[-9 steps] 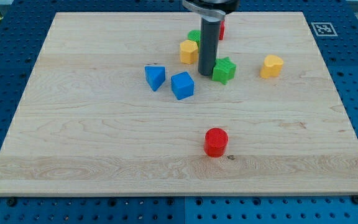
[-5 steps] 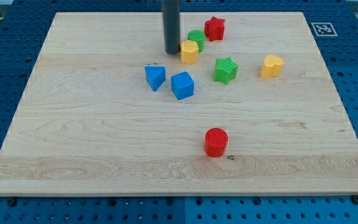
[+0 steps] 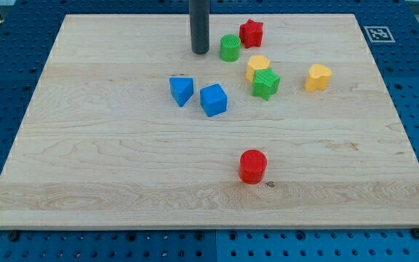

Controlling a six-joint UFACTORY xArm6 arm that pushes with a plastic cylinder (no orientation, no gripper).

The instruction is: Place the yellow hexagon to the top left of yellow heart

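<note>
Wide bare surface (image 3: pixel 86 160) left and near. My tip (image 3: pixel 200 52) sits far, just left of the green cylinder (image 3: pixel 229 48); no end effector here, just rod. Yellow hexagon (image 3: pixel 257 67) has slid right, now touching the green star (image 3: pixel 265 84), left of the yellow heart (image 3: pixel 317 76).

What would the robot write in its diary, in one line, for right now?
my tip: left of green cylinder, apart | yellow hexagon: touching green star, left of yellow heart | task: not done
</note>
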